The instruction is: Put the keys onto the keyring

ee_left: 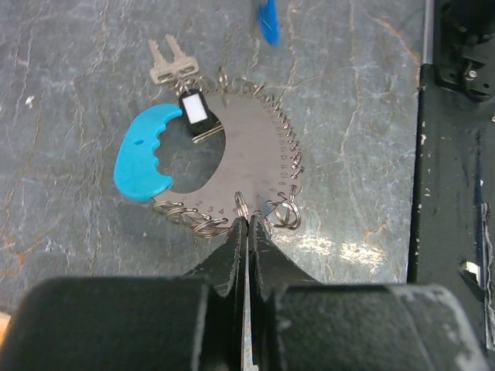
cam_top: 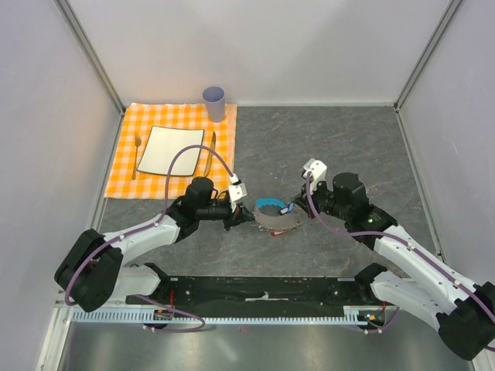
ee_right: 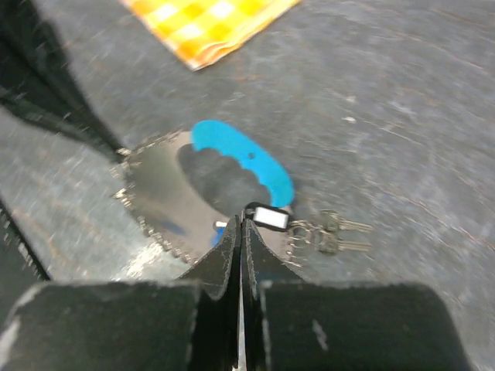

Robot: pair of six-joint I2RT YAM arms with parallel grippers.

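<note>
The keyring point(ee_left: 247, 147) point(cam_top: 277, 216) is a flat silver disc with a hole, small wire rings along its rim and a cyan plastic grip point(ee_left: 141, 154). It is held above the grey table between both arms. My left gripper point(ee_left: 247, 220) is shut on a small ring at its near rim. Two silver keys point(ee_left: 172, 66) with a black, white-labelled tag point(ee_left: 195, 110) rest at its far edge. My right gripper point(ee_right: 240, 222) is shut, and a blue tag point(ee_right: 217, 233) with a silver stub peeks out beside its tip; this blue tag point(ee_left: 267, 21) hangs beyond the disc.
An orange checked cloth point(cam_top: 124, 174) at the back left carries a white plate point(cam_top: 170, 149), a fork point(cam_top: 137, 154), a knife point(cam_top: 210, 154) and a purple cup point(cam_top: 214, 103). The black base rail point(cam_top: 263, 290) runs along the near edge. White walls enclose the table.
</note>
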